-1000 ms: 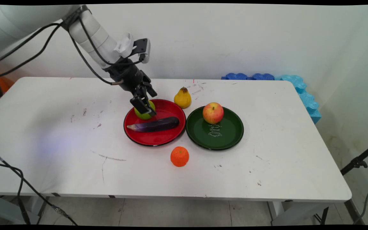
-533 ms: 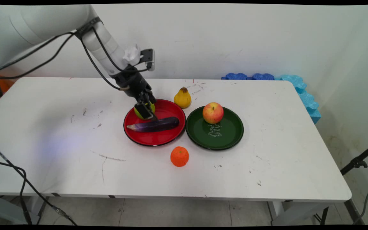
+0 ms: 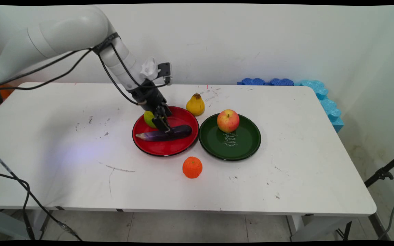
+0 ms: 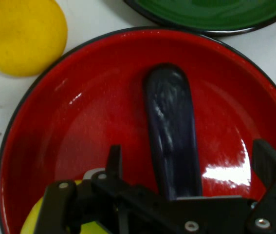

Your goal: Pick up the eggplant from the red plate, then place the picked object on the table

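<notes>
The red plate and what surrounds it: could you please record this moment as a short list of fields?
gripper: gripper open, fingers either side of the eggplant
red plate: red plate holds the eggplant and a green fruit
green plate: green plate holds a red apple
on the table: yellow pear behind the plates, orange in front

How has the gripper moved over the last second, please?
Yes: the gripper has come down and rightward, from over the lime to the eggplant on the red plate, fingers open astride it.
</notes>
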Robot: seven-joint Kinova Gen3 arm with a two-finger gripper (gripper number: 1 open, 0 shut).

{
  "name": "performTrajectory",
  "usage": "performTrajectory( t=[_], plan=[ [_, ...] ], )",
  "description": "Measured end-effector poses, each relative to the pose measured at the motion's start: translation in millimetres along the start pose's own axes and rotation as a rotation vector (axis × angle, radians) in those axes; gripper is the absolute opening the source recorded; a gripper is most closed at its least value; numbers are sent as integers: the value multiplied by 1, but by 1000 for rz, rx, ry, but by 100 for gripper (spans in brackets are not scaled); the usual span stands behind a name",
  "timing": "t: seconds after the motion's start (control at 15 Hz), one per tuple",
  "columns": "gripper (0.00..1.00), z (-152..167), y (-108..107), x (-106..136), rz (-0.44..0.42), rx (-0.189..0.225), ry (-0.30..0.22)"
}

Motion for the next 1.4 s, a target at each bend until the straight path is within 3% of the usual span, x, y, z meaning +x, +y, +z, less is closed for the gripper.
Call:
performTrajectory(
  t=[0.53,0.6,1.07,1.4],
  plan=[
    [100,31,-1,-1,-13,4,10],
    [0,34,-1,-1,-14,5,10],
    [0,31,0,-6,-10,8,27],
    [0,-29,9,0,-1,8,78]
  ],
)
